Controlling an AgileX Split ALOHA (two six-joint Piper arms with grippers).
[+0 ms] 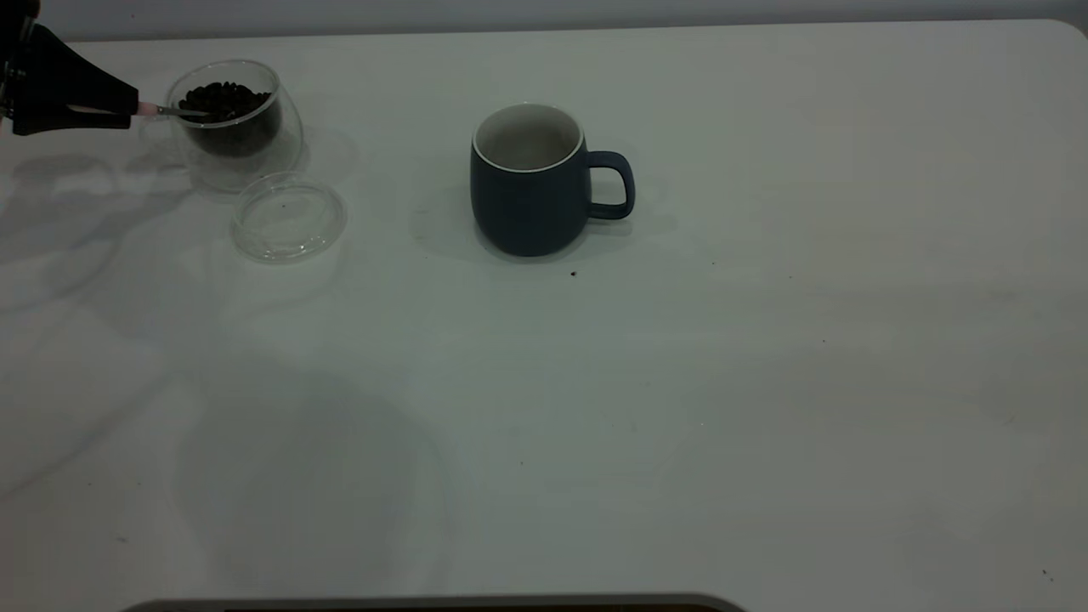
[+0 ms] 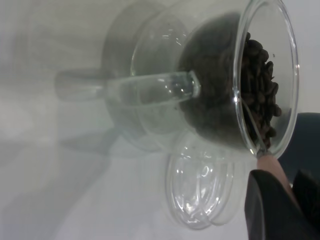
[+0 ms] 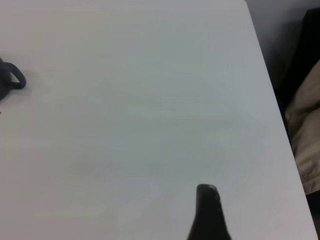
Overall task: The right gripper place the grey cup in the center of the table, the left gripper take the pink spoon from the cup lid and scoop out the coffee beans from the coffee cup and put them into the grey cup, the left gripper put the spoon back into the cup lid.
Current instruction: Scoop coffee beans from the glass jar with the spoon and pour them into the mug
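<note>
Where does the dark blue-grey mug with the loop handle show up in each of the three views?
Exterior view: the dark blue-grey matte mug stands upright near the table's middle, handle toward the right arm's side.
Left wrist view: only a dark sliver of it shows, beyond the clear glass cup of coffee beans.
Right wrist view: only its loop handle shows, cut by the picture's border.
Shared landmark: the white tabletop.

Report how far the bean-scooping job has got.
Done: the grey cup stands mid-table, and the cup lid is bare. In hand: the left gripper holds the pink spoon, its bowl in the coffee beans inside the coffee cup. Left: no beans visible in the grey cup; carry them over, then return the spoon to the lid. The right gripper sits away over bare table.
</note>
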